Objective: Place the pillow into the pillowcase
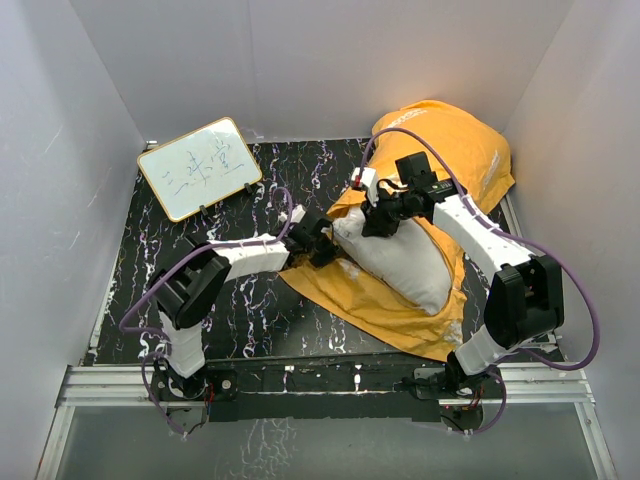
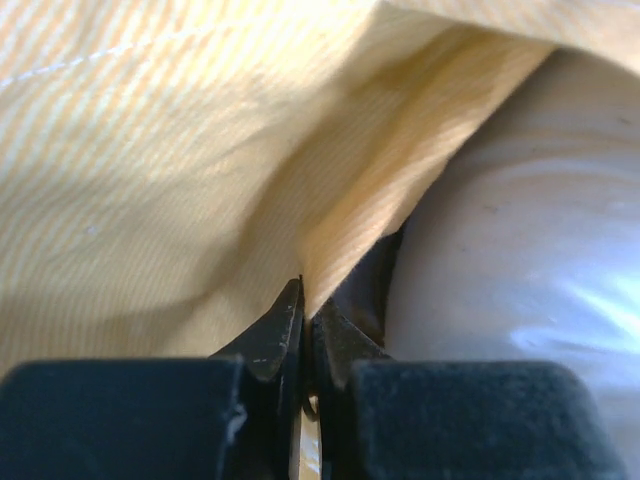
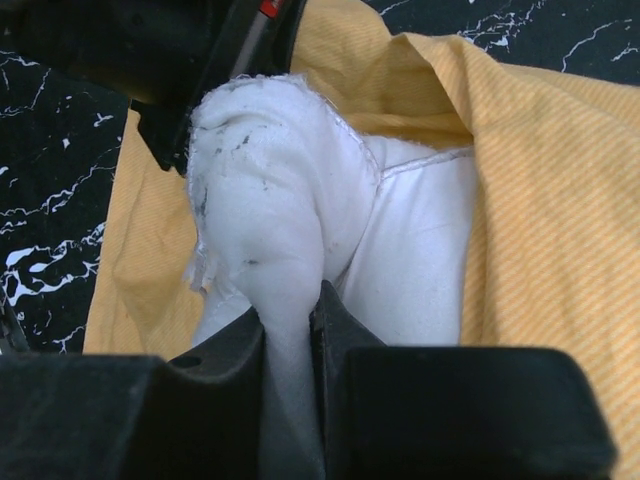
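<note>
The orange-yellow pillowcase [image 1: 440, 150] lies at the right of the table, bulging at the back and flat at the front. The white pillow [image 1: 400, 265] lies on its flat front part, partly inside the opening. My left gripper [image 1: 322, 240] is shut on the pillowcase's edge [image 2: 300, 200] at the pillow's left end; the pillow [image 2: 520, 220] shows beside it. My right gripper [image 1: 380, 215] is shut on a bunched corner of the pillow [image 3: 270, 200], with pillowcase cloth [image 3: 540, 200] to its right. The blue printed face is hidden.
A small whiteboard [image 1: 200, 168] with writing stands at the back left on the black marbled table [image 1: 250, 300]. White walls enclose the table on three sides. A metal rail [image 1: 320, 385] runs along the near edge.
</note>
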Motion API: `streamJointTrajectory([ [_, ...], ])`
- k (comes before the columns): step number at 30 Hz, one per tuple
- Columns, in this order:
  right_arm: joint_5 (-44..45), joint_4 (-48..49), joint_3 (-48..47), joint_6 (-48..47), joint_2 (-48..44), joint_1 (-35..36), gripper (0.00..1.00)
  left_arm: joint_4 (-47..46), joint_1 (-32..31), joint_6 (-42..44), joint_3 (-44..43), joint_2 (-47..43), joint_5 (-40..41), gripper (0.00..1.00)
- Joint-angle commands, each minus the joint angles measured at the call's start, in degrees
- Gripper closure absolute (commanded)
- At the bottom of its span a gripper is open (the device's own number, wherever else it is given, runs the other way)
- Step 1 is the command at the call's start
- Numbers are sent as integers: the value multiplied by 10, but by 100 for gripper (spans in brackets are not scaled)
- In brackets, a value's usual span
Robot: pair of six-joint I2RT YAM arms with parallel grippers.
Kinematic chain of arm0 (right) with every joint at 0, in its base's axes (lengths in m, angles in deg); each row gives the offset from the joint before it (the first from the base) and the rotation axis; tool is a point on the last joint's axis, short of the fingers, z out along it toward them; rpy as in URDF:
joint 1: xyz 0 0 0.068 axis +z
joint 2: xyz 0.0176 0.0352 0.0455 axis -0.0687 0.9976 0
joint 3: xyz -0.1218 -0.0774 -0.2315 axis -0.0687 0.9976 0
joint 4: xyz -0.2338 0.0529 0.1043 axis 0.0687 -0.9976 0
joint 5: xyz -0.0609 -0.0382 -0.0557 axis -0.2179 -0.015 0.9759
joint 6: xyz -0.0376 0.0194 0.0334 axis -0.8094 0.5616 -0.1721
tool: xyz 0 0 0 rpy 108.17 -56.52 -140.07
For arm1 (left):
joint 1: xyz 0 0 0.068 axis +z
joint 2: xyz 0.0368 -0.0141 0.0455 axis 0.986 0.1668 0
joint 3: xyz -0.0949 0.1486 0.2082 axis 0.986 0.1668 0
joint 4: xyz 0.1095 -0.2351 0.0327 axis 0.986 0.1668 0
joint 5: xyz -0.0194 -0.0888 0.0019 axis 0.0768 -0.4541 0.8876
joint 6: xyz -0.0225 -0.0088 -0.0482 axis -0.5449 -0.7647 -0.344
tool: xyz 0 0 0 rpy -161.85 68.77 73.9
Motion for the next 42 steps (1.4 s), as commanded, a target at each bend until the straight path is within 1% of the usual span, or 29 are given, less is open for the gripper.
streamJointTrajectory([
  [1,96,23,4,10,-16,-4,92,-13,6,83,-7,-92,7,100],
  [4,138,4,2,-21,-2,-4,92,-21,8,130,0,-160,8,100],
  [7,167,-15,2,-54,11,-4,92,-50,9,165,11,-231,7,100],
  [10,180,-19,-2,-70,20,-3,92,-89,12,196,3,-264,-17,100],
  [15,181,-26,-45,-57,67,-3,92,-142,12,200,-39,-242,-121,100],
  [17,162,-31,-70,-37,87,-3,92,-159,12,183,-50,-222,-167,100],
  [19,141,-32,-92,-20,111,1,92,-195,10,160,-50,-206,-210,100],
  [20,145,-35,-102,-17,125,9,92,-219,9,152,-50,-201,-229,100],
  [22,170,-35,-108,-20,144,26,92,-248,6,144,-57,-202,-251,100],
  [24,172,-36,-114,-9,158,26,92,-253,6,154,-66,-215,-258,100],
  [25,155,-40,-122,1,165,18,92,-243,7,160,-70,-227,-255,100],
  [26,120,-46,-134,11,168,3,92,-225,8,169,-71,-235,-248,100],
  [27,62,-51,-149,26,168,-15,88,-202,9,175,-67,-242,-241,100],
  [29,-75,-56,-186,58,160,-65,73,-177,15,167,-35,-253,-225,100],
  [30,-132,-56,-200,73,153,-84,66,-182,18,155,-7,-256,-224,100],
  [32,-211,-59,-222,71,133,-110,54,-198,23,133,46,-259,-221,100],
  [34,-250,-71,-231,46,106,-124,40,-213,30,114,88,-255,-221,100],
  [36,-266,-113,-237,-23,62,-130,28,-232,38,91,123,-248,-225,100],
  [38,-266,-168,-232,-109,23,-131,20,-253,43,82,135,-243,-232,100],
  [42,-259,-249,-203,-267,-59,-131,4,-254,48,83,130,-237,-242,100],
])
